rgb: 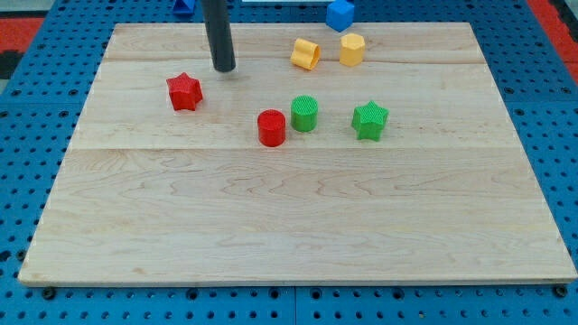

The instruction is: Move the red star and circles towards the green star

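The red star [184, 92] lies at the board's upper left. My tip [224, 69] rests on the board just up and to the right of it, a small gap apart. The red circle [271, 127] and the green circle [304, 114] stand side by side near the board's middle, almost touching. The green star [369, 120] lies to the right of the green circle, a block's width away.
A yellow heart-like block [305, 53] and a yellow hexagon [352, 50] lie near the board's top edge. A blue block [340, 14] sits off the board at the view's top. The wooden board [289, 226] lies on a blue pegboard table.
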Robot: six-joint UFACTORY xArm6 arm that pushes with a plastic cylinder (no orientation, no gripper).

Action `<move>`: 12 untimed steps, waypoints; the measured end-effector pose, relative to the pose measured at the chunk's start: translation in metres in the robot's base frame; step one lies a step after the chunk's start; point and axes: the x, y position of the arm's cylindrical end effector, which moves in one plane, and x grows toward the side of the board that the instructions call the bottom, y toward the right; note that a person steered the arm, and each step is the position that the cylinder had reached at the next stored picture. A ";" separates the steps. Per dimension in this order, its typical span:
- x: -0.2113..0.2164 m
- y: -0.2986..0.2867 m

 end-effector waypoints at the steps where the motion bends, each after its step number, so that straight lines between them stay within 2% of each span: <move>1: -0.015 -0.082; 2: 0.008 -0.101; 3: 0.041 -0.049; 4: 0.067 0.032; 5: 0.069 0.066; 7: 0.045 0.028; 8: 0.041 0.032; 9: 0.052 -0.069; 10: 0.091 -0.071; 11: 0.120 0.061; 12: 0.140 0.128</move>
